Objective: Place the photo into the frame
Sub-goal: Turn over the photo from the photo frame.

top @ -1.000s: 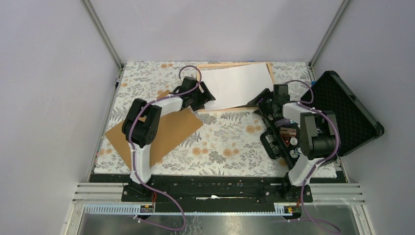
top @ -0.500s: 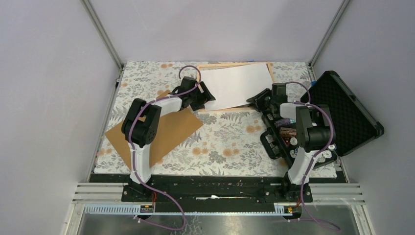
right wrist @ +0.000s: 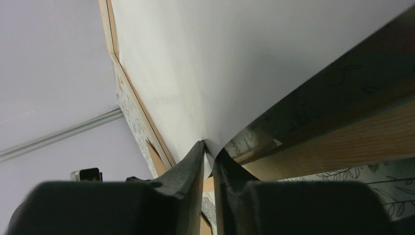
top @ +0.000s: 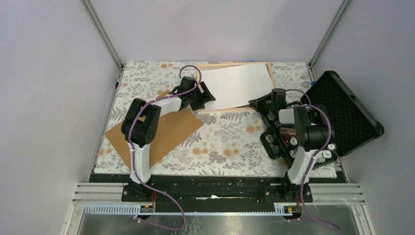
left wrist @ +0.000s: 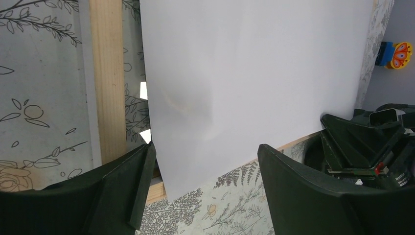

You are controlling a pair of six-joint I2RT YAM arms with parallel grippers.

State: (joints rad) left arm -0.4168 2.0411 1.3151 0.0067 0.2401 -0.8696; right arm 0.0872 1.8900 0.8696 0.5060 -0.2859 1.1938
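Observation:
A blank white sheet (top: pixel 240 84) lies askew over the light wood frame (top: pixel 220 64) at the back of the table. My right gripper (top: pixel 257 104) is shut on the sheet's near right corner (right wrist: pixel 220 58), which is raised off the frame's rail (right wrist: pixel 342 142). Over the sheet's near left corner (left wrist: pixel 244 73) my left gripper (top: pixel 205 98) hovers open, with one frame rail (left wrist: pixel 105 73) beside its left finger. A brown board (top: pixel 171 129), the frame's backing, lies at the left, partly under the left arm. No printed side shows.
An open black foam-lined case (top: pixel 345 112) stands at the right edge. Its lower half (top: pixel 286 137), holding small items, lies under the right arm. A small blue and orange toy (left wrist: pixel 394 54) sits by the right wall. Flowered cloth covers the table.
The right gripper has closed on the white sheet's near right corner, and the right arm has shifted slightly. The left arm and its open gripper have stayed still.

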